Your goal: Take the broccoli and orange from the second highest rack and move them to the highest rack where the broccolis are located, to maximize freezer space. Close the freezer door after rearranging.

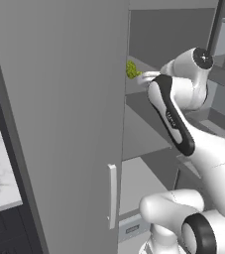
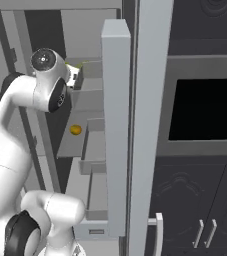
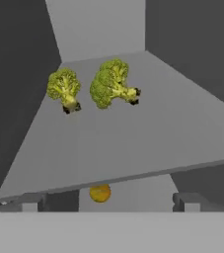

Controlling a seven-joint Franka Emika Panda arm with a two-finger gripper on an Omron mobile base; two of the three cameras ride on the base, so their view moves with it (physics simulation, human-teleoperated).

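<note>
My pictures are flat, evenly lit renders, slightly soft; the freezer (image 3: 192, 44) walls look dim, without glare.

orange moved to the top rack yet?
No. The orange sits on the rack below; the top rack holds only broccolis.

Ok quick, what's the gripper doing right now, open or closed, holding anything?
Gripper: open and empty, at the front edge of the top shelf, the broccolis lying free farther back.

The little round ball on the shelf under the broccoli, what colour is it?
The ball is orange-yellow, smooth and plain; the hand view shows it best.
</note>
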